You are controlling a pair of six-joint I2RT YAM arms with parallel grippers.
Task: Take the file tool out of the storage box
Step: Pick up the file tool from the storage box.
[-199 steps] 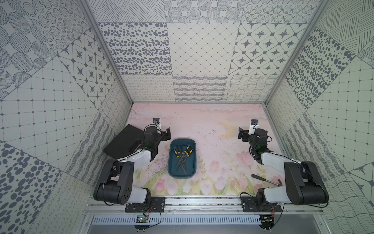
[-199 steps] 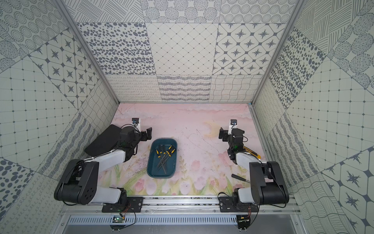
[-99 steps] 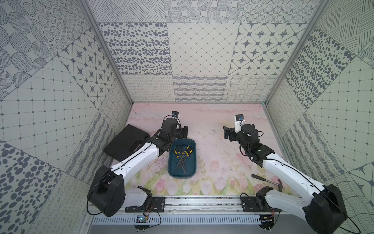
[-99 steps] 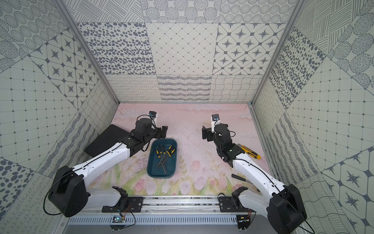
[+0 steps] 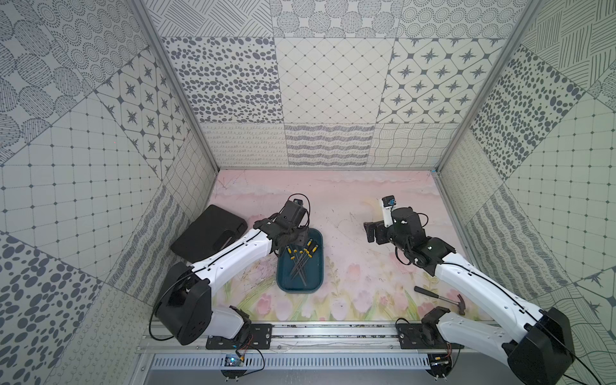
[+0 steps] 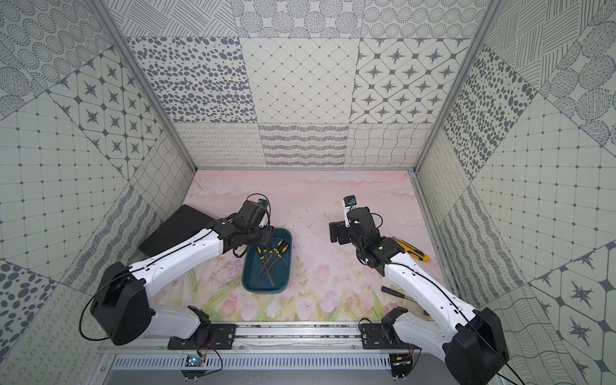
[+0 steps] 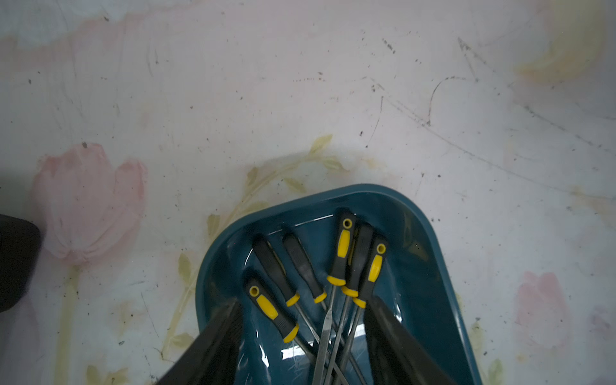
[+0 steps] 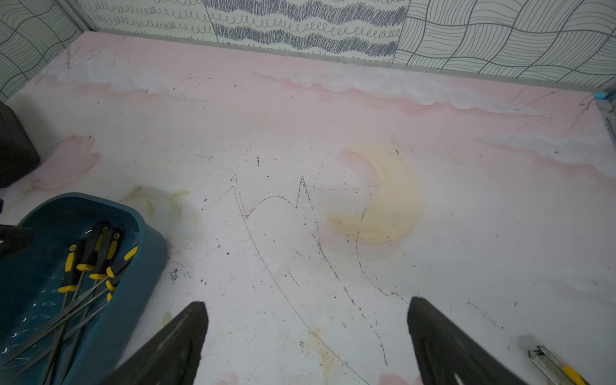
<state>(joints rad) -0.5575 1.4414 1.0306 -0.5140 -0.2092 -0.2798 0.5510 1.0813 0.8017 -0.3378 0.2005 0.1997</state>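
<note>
My left tool (image 7: 305, 301) hovers half-open over the storage box (image 7: 430, 276), jaws straddling the file tools (image 7: 338, 260) lying inside, lined up to pinch one; my right tool (image 8: 306, 302) hangs wide over bare desk (image 8: 333, 116), out of the way

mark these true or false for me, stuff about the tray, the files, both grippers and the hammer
1. The files lie inside the tray. True.
2. The right gripper holds a file. False: its jaws are wide open over bare table, holding nothing.
3. The left gripper hangs over the tray with its jaws apart, on either side of the files. True.
4. The hammer is in the tray. False: it lies on the table, well outside the tray.
5. The black board lies under the tray. False: it lies apart from it, on the left arm's side.
</note>
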